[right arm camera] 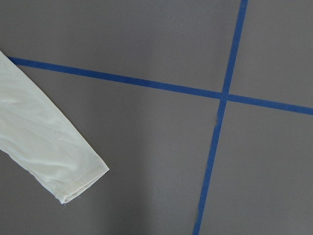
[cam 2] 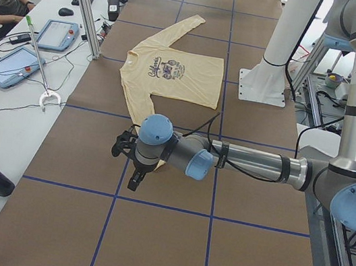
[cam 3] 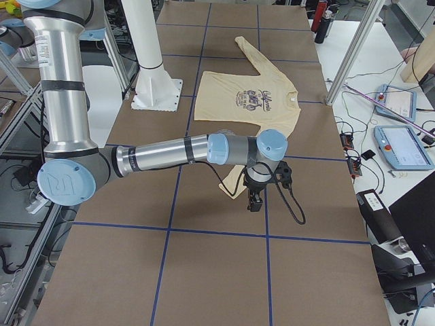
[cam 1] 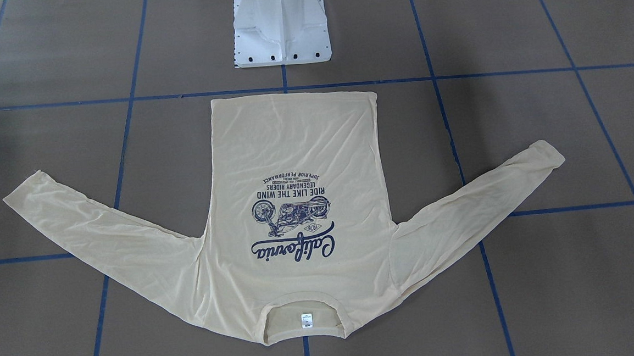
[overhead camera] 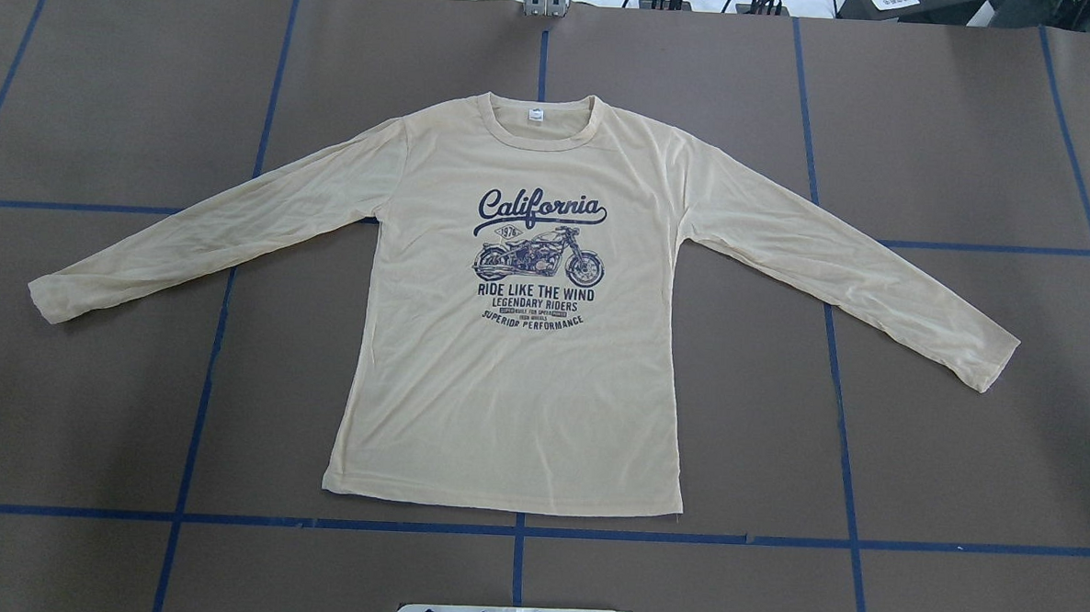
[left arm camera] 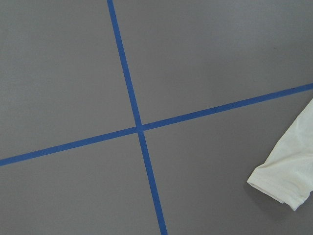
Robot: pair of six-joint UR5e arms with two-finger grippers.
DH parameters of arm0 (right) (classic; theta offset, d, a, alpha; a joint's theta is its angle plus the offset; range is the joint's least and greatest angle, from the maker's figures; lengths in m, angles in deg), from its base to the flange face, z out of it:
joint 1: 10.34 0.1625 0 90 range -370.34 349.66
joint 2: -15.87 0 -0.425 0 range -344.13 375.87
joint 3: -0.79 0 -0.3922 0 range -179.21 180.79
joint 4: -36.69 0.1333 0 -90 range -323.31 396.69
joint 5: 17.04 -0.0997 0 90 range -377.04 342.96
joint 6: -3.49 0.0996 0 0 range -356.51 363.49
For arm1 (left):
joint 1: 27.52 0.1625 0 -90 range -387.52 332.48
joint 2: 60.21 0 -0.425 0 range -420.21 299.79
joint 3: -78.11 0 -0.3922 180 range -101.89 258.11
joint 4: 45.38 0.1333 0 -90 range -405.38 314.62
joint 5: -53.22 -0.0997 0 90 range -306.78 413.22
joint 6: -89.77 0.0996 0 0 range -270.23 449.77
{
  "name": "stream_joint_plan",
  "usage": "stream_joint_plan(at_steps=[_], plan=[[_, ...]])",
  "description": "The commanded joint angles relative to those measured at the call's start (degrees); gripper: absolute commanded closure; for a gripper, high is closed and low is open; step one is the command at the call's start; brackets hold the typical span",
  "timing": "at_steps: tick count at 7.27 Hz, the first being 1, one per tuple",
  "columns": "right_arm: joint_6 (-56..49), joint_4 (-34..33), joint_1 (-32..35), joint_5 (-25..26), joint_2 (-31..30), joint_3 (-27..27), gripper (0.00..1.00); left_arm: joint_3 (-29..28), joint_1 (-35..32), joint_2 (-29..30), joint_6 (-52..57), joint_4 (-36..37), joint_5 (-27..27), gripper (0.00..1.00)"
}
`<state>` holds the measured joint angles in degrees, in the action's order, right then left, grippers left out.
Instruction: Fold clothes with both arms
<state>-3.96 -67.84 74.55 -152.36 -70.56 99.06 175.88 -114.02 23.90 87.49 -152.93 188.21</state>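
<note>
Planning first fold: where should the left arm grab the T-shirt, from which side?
Probably the cuff on the robot's left, from above at its outer end: the T-shirt lies flat, sleeves spread, and that cuff sits free on the table.

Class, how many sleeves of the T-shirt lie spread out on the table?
2. The left sleeve angles out from the T-shirt toward the robot's left, the right sleeve toward its right; both fully visible.
</note>
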Motion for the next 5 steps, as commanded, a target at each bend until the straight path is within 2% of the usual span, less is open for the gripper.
stream_joint_plan(at_steps=[1, 5], plan=[[-0.19, -0.24, 0.02, -0.03, 0.04, 0.69, 0.00, 0.75, -0.08, -0.35, 0.70, -0.46, -0.16, 0.00], [-0.11, 0.11, 0.02, -0.21, -0.14, 0.35, 0.00, 1.11, 0.10, -0.88, 0.53, -0.56, -0.08, 0.00]])
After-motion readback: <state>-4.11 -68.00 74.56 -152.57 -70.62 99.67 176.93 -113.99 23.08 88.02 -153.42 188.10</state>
